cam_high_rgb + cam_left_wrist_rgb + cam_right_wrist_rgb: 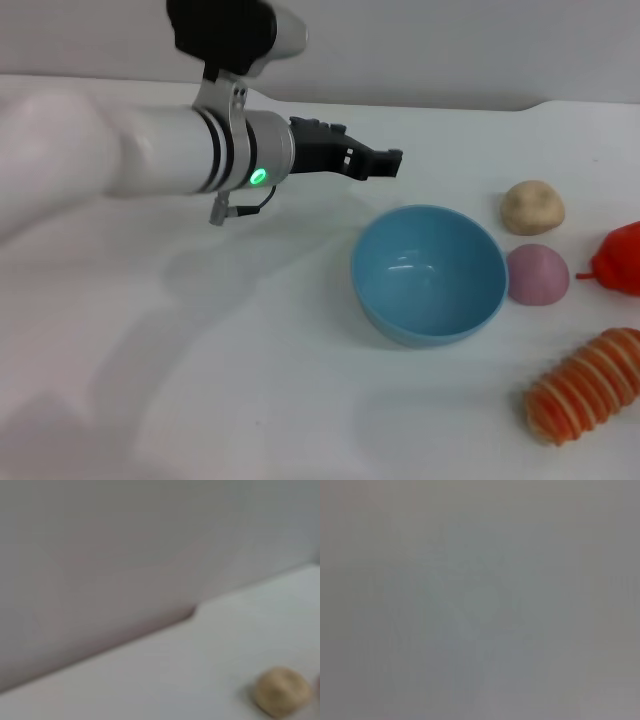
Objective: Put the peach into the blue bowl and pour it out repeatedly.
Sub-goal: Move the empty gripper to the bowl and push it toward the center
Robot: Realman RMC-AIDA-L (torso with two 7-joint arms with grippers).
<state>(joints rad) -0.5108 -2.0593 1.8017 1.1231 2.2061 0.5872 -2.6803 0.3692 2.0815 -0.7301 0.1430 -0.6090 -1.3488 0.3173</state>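
Just beside the blue bowl, the peach, judged light and smooth, is best gripped across its middle; the left gripper's opening cannot be told.

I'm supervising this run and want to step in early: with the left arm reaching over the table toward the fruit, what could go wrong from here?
1. The peach sits right against the blue bowl, so the left claw may nudge the bowl when reaching.
2. The beige ball and red fruit lie close by; the claw could grab or knock the wrong one.
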